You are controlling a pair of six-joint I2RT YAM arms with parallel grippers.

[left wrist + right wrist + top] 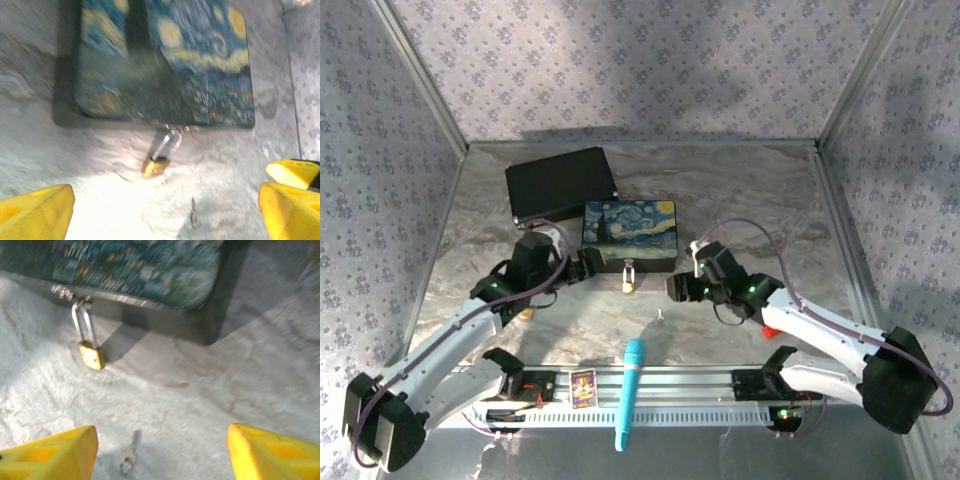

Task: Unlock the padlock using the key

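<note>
Brass-gold and tiny, the padlock [630,283] [156,165] [91,356] has its silver shackle hooked through the clasp on the front edge of the Starry Night box [630,235] [165,60] [125,270]. Its body lies tilted on the grey marbled tabletop [740,200], just in front of the box.

The key [661,317] [194,215] [129,455], a thin silver sliver, lies flat on the tabletop. It is nearer the arm bases than the padlock and apart from it, touched by neither arm.

The left pincer [588,266] [165,210] is raised at the box's left front corner. Its yellow fingers [35,212] are spread wide with nothing between them.

The right pincer [675,288] [162,452] is to the right of the padlock, facing it. It is also parted and holds nothing, and its wrist view shows the key on the tabletop between its yellow fingers [272,452], closer to the one at that picture's left.

Behind the Starry Night box lies a flat black box [560,182]. A blue marker [629,393] and a small picture card [582,387] rest on the metal rail [700,378] between the arm bases.
</note>
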